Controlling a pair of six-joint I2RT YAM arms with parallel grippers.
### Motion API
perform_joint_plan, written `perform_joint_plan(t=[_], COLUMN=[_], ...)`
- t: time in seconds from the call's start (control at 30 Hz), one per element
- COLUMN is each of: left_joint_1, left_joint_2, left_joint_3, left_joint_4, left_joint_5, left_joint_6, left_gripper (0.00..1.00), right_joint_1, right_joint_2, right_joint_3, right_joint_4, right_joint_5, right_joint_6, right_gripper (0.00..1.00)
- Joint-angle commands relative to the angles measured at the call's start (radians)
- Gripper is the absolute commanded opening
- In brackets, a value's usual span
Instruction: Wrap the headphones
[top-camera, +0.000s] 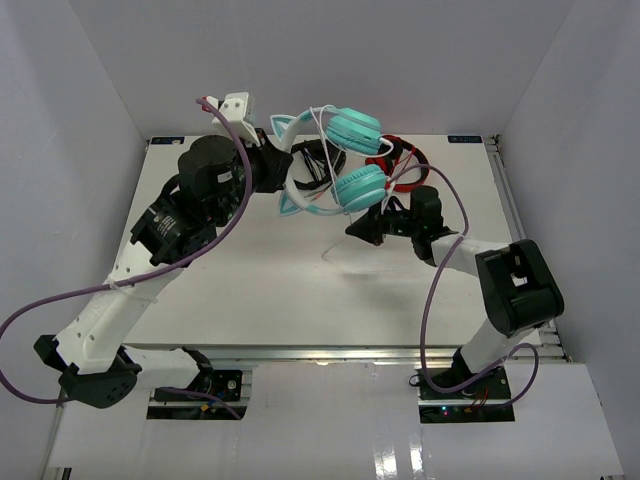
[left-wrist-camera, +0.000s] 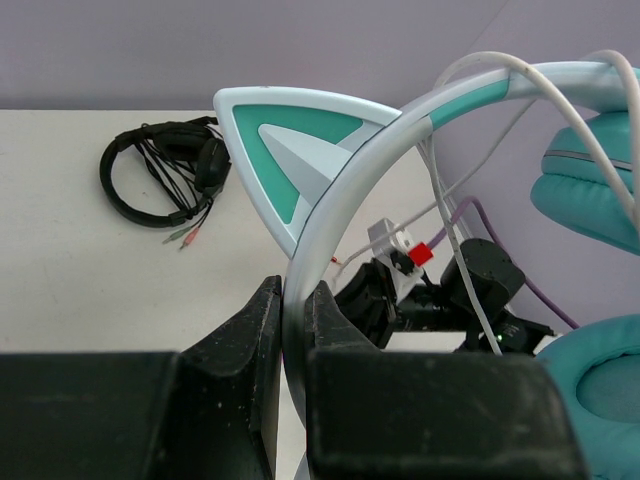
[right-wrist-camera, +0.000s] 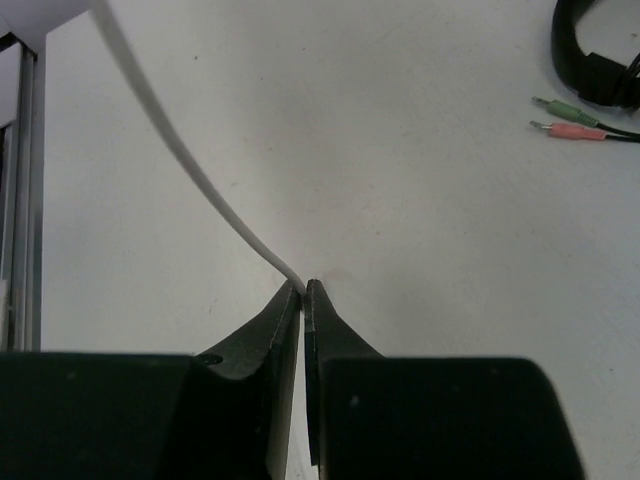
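My left pincer (left-wrist-camera: 295, 300): clamped on the headband (left-wrist-camera: 455, 103) of the teal headphones (top-camera: 358, 187), held aloft over the far half of the table (top-camera: 250, 290) | my right pincer (right-wrist-camera: 302, 292): tips together, nipping the white cable (right-wrist-camera: 190, 165).

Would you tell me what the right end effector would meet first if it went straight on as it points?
Probably the table: the right end effector, shut on the headphones' white cable, points at its surface with nothing between. The green and pink plugs lie off to one side.
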Motion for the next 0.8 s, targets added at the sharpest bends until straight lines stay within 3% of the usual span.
perform_joint_plan(t=[0.0,0.2,0.3,0.47,0.67,0.77], left_joint_1=[0.009,0.03,0.042,0.082,0.235,0.244], left_joint_2=[-0.038,-0.003,0.03,0.104,0.11,0.129], left_joint_3=[0.001,-0.047,-0.042,-0.088,-0.246,-0.324], left_joint_4=[0.115,0.199,0.225,0.218,0.234,0.238], left_joint_5=[-0.115,-0.109,-0.119,-0.155,-0.104,-0.062], left_joint_6=[-0.06,-0.098,-0.099,-0.089,-0.062,-0.008], left_gripper=[0.0,0.0,0.0,0.0,0.0,0.0], right_joint_1=[0.012,0.028,0.074,0.254,0.302,0.302], right_joint_2=[-0.156,-0.345,-0.436,-0.554,-0.71,-0.711], right_joint_3=[-0.098,-0.12,-0.081,0.012,0.082,0.161], right_joint_4=[-0.05,-0.238,-0.469,-0.859,-0.972,-0.991], right_joint_5=[-0.085,-0.089,-0.051,0.214,0.543,0.648], right_joint_6=[-0.085,-0.23,-0.47,-0.764,-0.895,-0.939], right_gripper=[0.08,0.08,0.08,0.08,0.08,0.08])
